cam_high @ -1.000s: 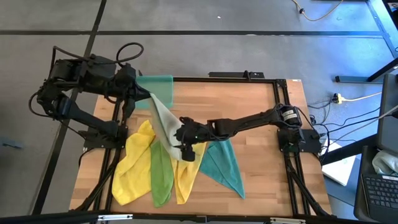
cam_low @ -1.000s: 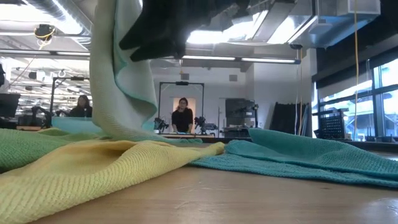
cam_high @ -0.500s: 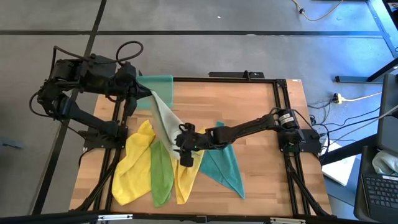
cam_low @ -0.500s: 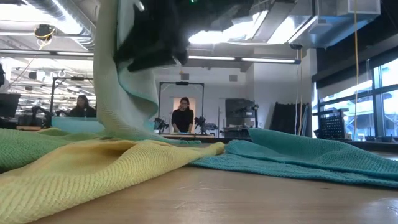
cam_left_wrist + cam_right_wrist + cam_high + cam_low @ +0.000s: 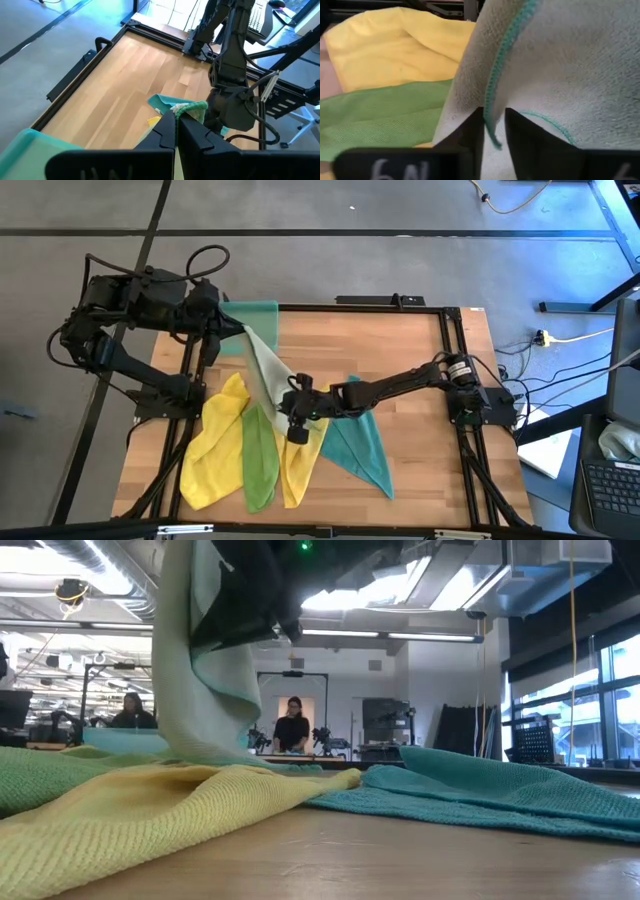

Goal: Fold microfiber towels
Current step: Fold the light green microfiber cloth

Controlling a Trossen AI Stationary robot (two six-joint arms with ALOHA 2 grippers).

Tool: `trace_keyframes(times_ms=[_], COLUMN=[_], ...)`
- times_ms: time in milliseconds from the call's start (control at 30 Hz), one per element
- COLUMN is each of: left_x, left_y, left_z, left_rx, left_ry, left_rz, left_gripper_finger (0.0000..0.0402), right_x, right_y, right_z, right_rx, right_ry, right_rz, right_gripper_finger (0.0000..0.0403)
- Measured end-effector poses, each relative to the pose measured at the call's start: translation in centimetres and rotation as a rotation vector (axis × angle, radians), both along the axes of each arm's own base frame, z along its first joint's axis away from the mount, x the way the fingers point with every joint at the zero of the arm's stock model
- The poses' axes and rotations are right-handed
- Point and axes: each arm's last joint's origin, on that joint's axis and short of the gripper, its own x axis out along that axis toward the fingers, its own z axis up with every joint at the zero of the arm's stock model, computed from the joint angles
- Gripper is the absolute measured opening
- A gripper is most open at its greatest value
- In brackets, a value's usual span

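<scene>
A pale olive-green towel (image 5: 265, 375) with teal stitching slants from my left gripper (image 5: 241, 332), shut on it at the far left, down to the towel pile. My right gripper (image 5: 297, 427) is closing on its lower part mid-table. In the low view the towel (image 5: 195, 670) hangs as a drape, its lower end resting on a yellow towel (image 5: 150, 805). Flat on the table lie two yellow towels (image 5: 212, 442) (image 5: 298, 470), a bright green one (image 5: 260, 465) and a teal one (image 5: 360, 445). My left gripper pinches a corner of the pale towel (image 5: 189, 107) between its two shut fingers; the corner sticks out past the fingertips. The cloth runs down from there, lifted off the table and fairly straight. My right gripper has the towel's teal-stitched edge (image 5: 492, 107) between its two closing fingers (image 5: 470, 132), coming from the table's right side. The cloth bunches above the fingers; one layer or several, I cannot tell.
A translucent teal tray (image 5: 255, 315) sits at the table's far left, under my left gripper. Bare wood (image 5: 400, 340) lies at the far right and along the near edge. People sit in the room beyond the table (image 5: 291, 725).
My right gripper has moved slightly toward the near edge and down to the hanging pale towel, and is closing on its edge. The towel's lower part has drawn in at the gripper; its upper corner stays at my left gripper.
</scene>
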Motion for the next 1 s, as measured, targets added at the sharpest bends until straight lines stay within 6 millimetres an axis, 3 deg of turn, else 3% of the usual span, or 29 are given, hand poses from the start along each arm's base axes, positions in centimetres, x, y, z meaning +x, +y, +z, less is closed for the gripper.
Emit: trace_keyframes(times_ms=[100,233,467,767,900,1000], left_x=[-0.1,-0.1,0.9,5.0,7.2,9.3], left_y=[0.1,0.3,0.7,1.0,1.4,2.1], left_z=[-0.1,0.0,0.2,-0.6,-1.0,-1.8], left_rx=[0.032,0.092,0.215,0.288,0.363,0.439], left_ry=[0.012,0.018,0.011,0.052,0.067,0.131], left_rz=[0.026,0.057,0.141,0.161,0.222,0.249], left_gripper_finger=[0.0000,0.0000,0.0000,0.0000,0.0000,0.0000], right_x=[-0.7,-2.5,-7.4,-17.6,-21.0,-22.6], right_y=[-1.3,-3.2,-6.3,-9.4,-10.4,-11.1], right_z=[0.9,2.5,9.7,18.8,21.3,22.2], right_rx=[-0.005,-0.038,-0.168,-0.397,-0.411,-0.476], right_ry=[0.048,0.164,0.172,0.122,0.053,0.071], right_rz=[-0.021,-0.053,-0.106,-0.418,-0.474,-0.511], right_gripper_finger=[0.0016,0.0010,0.0006,0.0004,0.0004,0.0004])
